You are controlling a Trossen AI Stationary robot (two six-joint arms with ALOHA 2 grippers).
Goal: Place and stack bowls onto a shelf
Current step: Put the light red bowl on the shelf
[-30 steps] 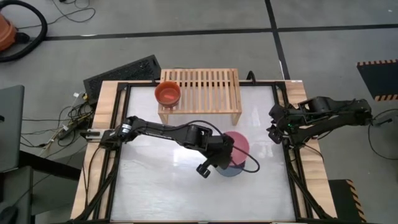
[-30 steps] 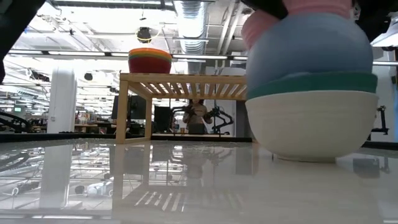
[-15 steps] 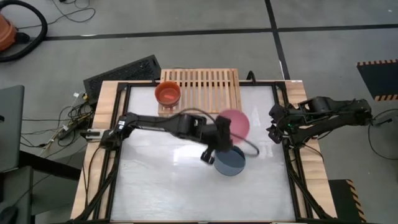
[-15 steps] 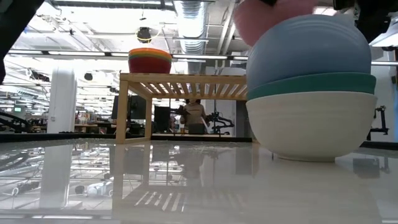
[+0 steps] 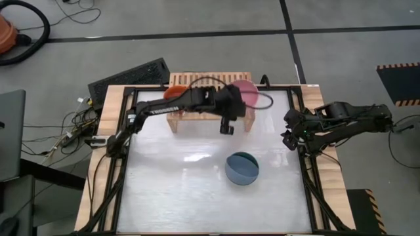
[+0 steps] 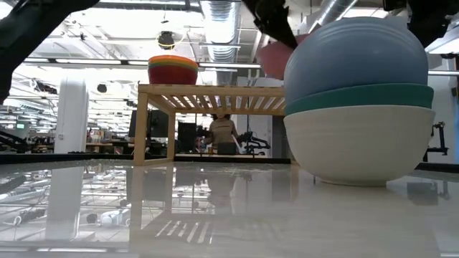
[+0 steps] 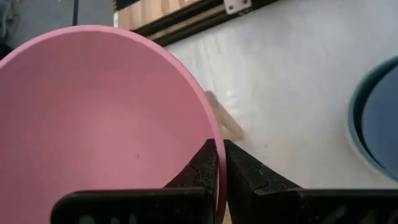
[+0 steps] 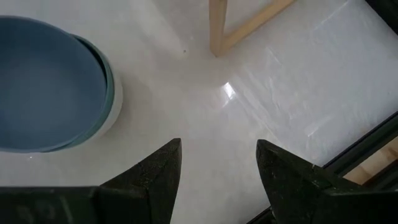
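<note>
My left gripper (image 5: pixel 237 103) is shut on the larger pink bowl (image 5: pixel 247 92) over the right end of the light-wood shelf (image 5: pixel 210 88). The pink bowl also shows in the low view (image 6: pixel 271 59), just above the shelf's slatted top (image 6: pixel 215 90). A stack of small bowls, orange-red on top (image 5: pixel 174 93), stands on the shelf's left end. The blue bowl (image 5: pixel 242 168) sits nested in the teal (image 6: pixel 358 95) and cream-white (image 6: pixel 358 143) bowls on the table. My right gripper (image 8: pixel 217 180) is open and empty at the table's right edge (image 5: pixel 292 134). My left gripper pinches the pink bowl's rim (image 7: pixel 217 146) between its two fingers, one finger (image 7: pixel 198 171) inside the bowl and one (image 7: pixel 249 174) outside. The bowl is lifted clear of the table, its opening up, over the shelf's right end.
A black keyboard (image 5: pixel 131 75) lies beyond the table's far left corner. The shelf's right leg (image 8: pixel 217 28) stands near the stack of larger bowls (image 8: pixel 50 87). A person (image 6: pixel 224 135) stands in the room behind the shelf.
My left gripper has lifted the pink bowl off the blue bowl's stack and carried it up and toward the table's far edge, to above the shelf's right end. The blue, teal and cream-white bowls have stayed in place.
</note>
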